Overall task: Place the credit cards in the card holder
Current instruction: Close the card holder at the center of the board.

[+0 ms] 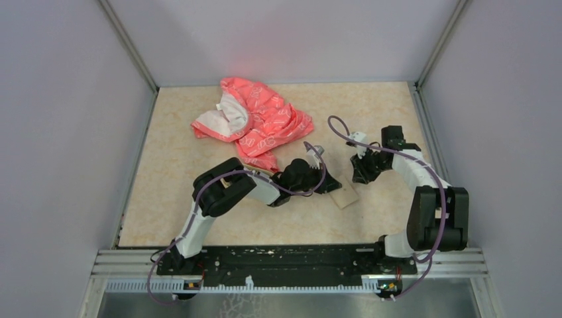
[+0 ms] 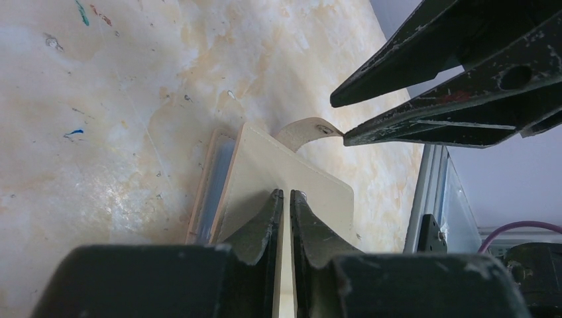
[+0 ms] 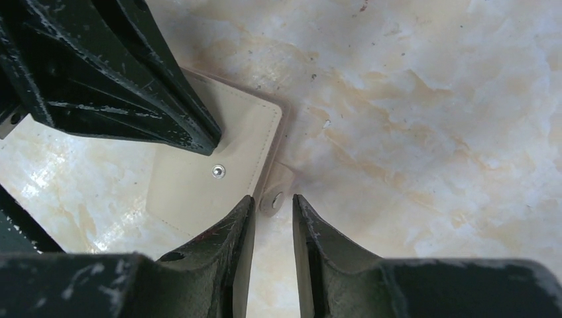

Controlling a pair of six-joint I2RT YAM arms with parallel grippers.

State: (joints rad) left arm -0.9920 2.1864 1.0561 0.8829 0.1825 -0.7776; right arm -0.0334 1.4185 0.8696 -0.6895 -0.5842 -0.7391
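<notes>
Lying flat on the table (image 1: 172, 165), the card holder (image 3: 192, 189) sits directly under both pincers. Its cover is pressed down by the left pincer (image 2: 285, 193), whose jaws are together on top of that thin beige panel. The press looks meant to steady the cover so the pouch can be opened. Blue-grey lining (image 2: 215, 182) shows just left of those fingers.

The snap tab (image 2: 308, 129) curls up off the far edge, ahead of the left pincer and right at the tips of the right pincer (image 3: 273, 199). The right jaws stand slightly apart, with the tab at the gap but not squeezed. The tab is off its stud (image 3: 218, 171), which lies bare just ahead and left of the right fingertips, so the step in hand seems to be opening the mouth for loading.

No credit cards can be made out in any view. A pink-red cloth (image 1: 255, 122) lies crumpled well off beyond the left pincer, on the side away from the right one.
</notes>
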